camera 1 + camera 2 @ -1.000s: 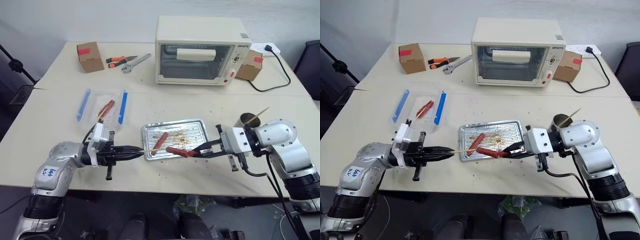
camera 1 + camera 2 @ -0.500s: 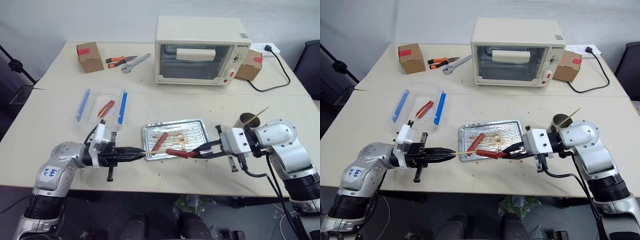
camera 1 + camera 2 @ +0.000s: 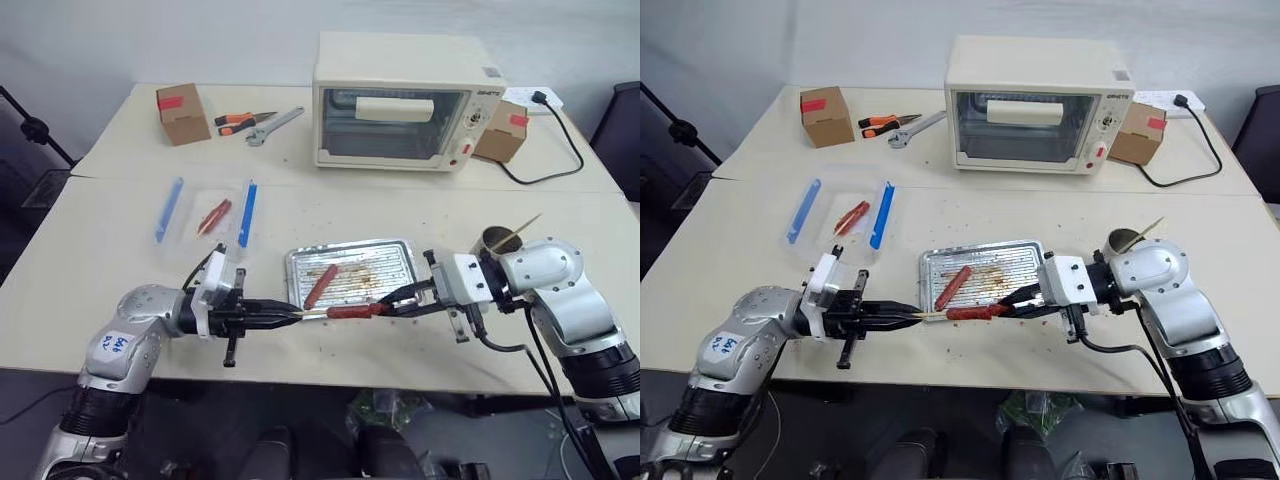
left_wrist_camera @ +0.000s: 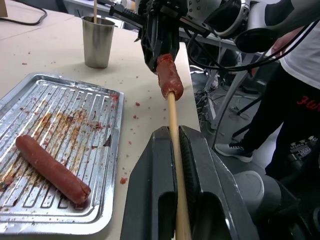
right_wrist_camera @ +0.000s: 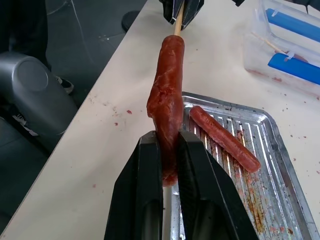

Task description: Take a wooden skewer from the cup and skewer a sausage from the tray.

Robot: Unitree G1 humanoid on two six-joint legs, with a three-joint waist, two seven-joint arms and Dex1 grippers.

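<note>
Left claw [image 3: 290, 314] is pinched on the wooden skewer [image 4: 175, 150], which runs level out from between its black fingers toward the right claw [image 3: 385, 302]. That right claw points back at it from the opposite side, its two fingers pressed onto one end of the sausage [image 3: 347, 312], a dark red-brown piece held level just above the desk [image 3: 120, 250]. The skewer's tip meets the sausage's free end, seen most plainly from the left wrist, where the stick goes straight into the round end of the meat; how deep it goes cannot be told. Both claws and the sausage hang over the near edge of the tray [image 3: 395, 248], a shallow silver tray with a ridged, grease-stained bottom, lying just beyond them. A second, paler sausage [image 3: 319, 285] lies at a slant inside the tray, beyond the left claw's tip. The cup [image 3: 492, 240], grey and metallic, stands on the desk behind the right claw's wrist with another stick leaning out of it. Farther beyond the left claw sits a clear plastic box [image 3: 205, 215] with blue side bars, and at the far side of the desk a cream toaster oven [image 3: 400, 100].
</note>
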